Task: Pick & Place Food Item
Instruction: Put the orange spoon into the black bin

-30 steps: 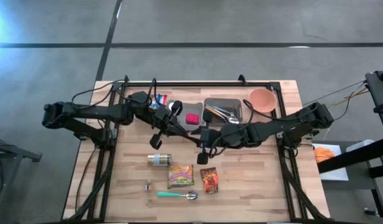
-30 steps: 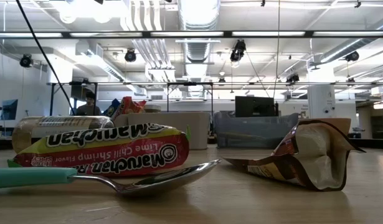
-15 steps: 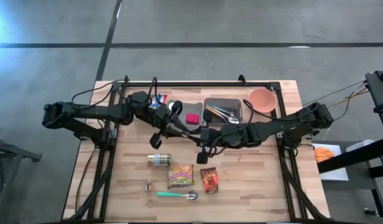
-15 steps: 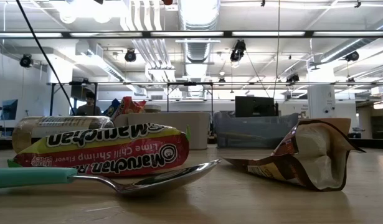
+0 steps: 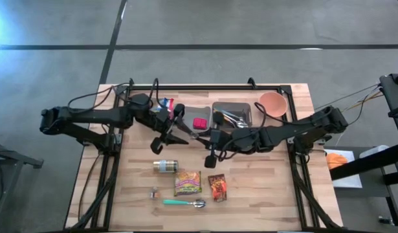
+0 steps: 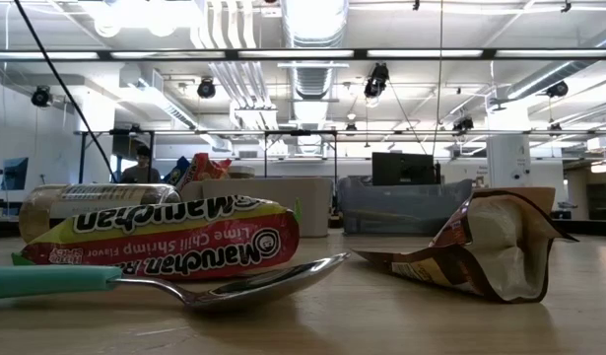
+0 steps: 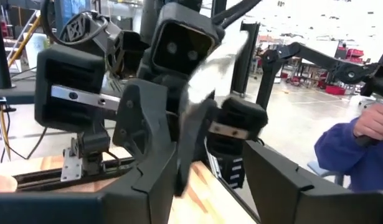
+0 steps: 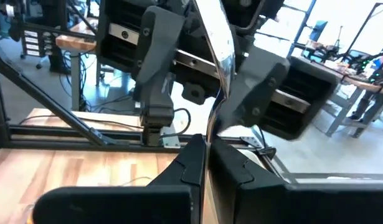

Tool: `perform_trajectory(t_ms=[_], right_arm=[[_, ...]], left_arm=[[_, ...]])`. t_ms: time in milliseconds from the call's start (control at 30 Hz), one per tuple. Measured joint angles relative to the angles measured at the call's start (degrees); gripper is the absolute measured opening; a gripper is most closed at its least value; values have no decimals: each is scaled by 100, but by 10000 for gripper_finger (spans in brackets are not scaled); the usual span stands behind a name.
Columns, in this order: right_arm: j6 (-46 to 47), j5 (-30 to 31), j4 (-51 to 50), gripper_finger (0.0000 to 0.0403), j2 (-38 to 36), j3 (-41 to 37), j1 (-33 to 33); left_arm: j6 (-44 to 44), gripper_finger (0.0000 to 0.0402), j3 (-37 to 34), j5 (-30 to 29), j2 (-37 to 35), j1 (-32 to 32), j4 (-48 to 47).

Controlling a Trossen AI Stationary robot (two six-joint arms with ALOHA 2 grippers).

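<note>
A thin, shiny silver strip is held up in the air over the middle of the table, seen edge-on between my two grippers. My right gripper is shut on it and also shows in the high view. My left gripper faces it from the table's left. It is open, with its fingers standing on either side of the strip's other end. Whether they touch the strip, I cannot tell. My right gripper pinches one end of the silver strip between its two fingers. The fingers lie about level and come from the table's right side. The strip is lifted clear of the table and runs on from the fingertips toward the left gripper.
Near the front edge lie a ramen packet, a brown opened packet, a teal-handled spoon and a small jar on its side. Along the far edge stand a grey tray with utensils, a pink block and an orange bowl.
My left gripper's fingers have spread apart at the strip. The strip stays in the right gripper, which has kept still. The things on the table have not moved.
</note>
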Motion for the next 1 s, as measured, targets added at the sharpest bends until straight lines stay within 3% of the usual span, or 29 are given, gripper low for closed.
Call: perform_trajectory(t_ms=[300,1000], right_arm=[[50,25,166,8,-155,-4,8],[-116,-311,643,8,-281,-15,-3]], left_arm=[[275,191,-13,-216,-193,-2,-669],[610,191,-87,-573,184,-24,-593]])
